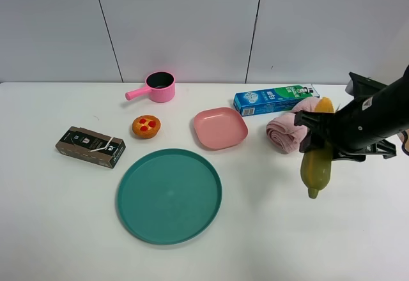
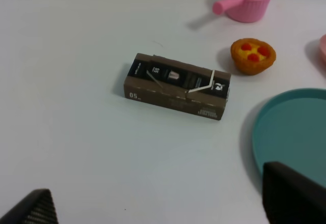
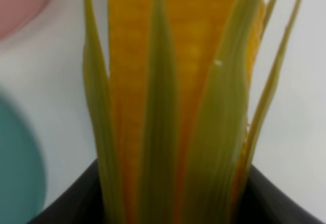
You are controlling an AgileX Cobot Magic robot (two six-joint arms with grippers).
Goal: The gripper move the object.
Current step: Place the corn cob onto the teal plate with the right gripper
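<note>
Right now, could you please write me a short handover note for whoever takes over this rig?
Left gripper: open, holding nothing, over the white table near the brown carton.
Right gripper: shut on the toy corn cob with yellow kernels and a green husk, right beside the pink rolled cloth.
Done: corn grasped, seemingly lifted.
Left: carry it and set it down; the pictures do not show where.

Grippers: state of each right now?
Left gripper: open, empty.
Right gripper: shut on the corn.
</note>
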